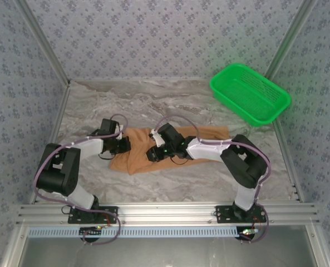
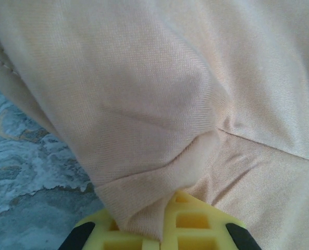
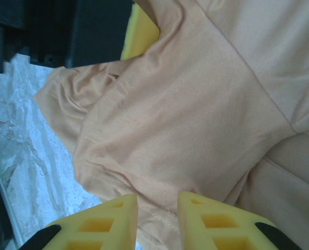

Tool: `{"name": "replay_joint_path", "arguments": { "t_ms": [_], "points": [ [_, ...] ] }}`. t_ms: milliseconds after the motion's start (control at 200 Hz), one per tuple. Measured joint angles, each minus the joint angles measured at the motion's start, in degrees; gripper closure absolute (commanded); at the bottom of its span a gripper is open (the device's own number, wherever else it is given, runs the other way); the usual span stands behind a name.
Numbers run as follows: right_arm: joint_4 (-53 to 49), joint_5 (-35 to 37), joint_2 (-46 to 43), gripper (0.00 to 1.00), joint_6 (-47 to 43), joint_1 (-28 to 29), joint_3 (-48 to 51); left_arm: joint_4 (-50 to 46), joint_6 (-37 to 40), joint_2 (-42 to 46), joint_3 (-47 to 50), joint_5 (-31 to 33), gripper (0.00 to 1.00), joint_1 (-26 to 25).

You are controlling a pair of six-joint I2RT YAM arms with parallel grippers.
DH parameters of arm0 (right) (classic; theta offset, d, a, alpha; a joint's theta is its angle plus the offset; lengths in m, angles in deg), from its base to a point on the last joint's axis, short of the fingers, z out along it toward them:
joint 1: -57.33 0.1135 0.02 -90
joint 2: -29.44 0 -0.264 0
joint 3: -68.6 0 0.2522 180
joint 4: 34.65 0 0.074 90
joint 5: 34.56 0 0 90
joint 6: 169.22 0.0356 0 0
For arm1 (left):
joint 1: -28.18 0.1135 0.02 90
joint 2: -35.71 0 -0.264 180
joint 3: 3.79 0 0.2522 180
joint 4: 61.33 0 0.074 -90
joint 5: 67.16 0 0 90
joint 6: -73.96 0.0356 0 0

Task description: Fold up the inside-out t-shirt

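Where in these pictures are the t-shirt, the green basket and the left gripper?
t-shirt (image 1: 138, 158): top external view, its front fold.
green basket (image 1: 231, 94): top external view, its near left rim.
left gripper (image 2: 153, 240): left wrist view, where the yellow jaws pinch the cloth.

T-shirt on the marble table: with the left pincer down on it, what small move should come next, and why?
Probably a short lift of the left arm. The left pincer is shut on a bunched fold of the orange-tan t-shirt, and the right pincer is part open above the cloth. The shirt lies crumpled on the table, so raising it should let it hang and straighten.
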Motion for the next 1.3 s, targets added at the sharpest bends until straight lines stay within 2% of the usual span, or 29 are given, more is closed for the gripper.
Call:
{"name": "replay_joint_path", "arguments": {
  "t_ms": [295, 585, 740, 919, 1049, 1189, 1304],
  "points": [
    [-2.67, 1.33, -8.26, 0.68, -2.43, -3.72, 0.81, -9.29, -3.87, 3.69, -1.79, 4.13, 1.00, 5.33],
    [-7.41, 0.26, -16.83, 0.64, -6.19, -14.53, 5.62, -22.75, -4.52, 4.09, -10.14, 10.38, 1.00, 10.80],
    [-11.06, 0.20, -21.05, 0.63, -7.78, -20.50, 7.63, -30.80, -3.65, 4.17, -13.97, 16.02, 1.00, 14.21],
    [-14.95, 1.90, -22.62, 0.62, -9.03, -24.90, 8.37, -36.59, -2.82, 4.81, -16.83, 20.33, 1.00, 16.31],
    [-17.16, 3.37, -22.60, 0.62, -9.68, -26.67, 8.90, -39.50, -4.13, 4.85, -18.67, 20.28, 1.00, 12.44],
    [-18.40, 3.98, -22.53, 0.62, -10.10, -27.26, 9.22, -40.37, -8.63, 5.05, -21.03, 17.70, 1.00, 3.91],
    [-18.49, 4.13, -22.51, 0.62, -10.51, -27.26, 9.22, -38.38, -15.76, 5.66, -22.08, 14.23, 1.00, -3.87]
  ]
}}
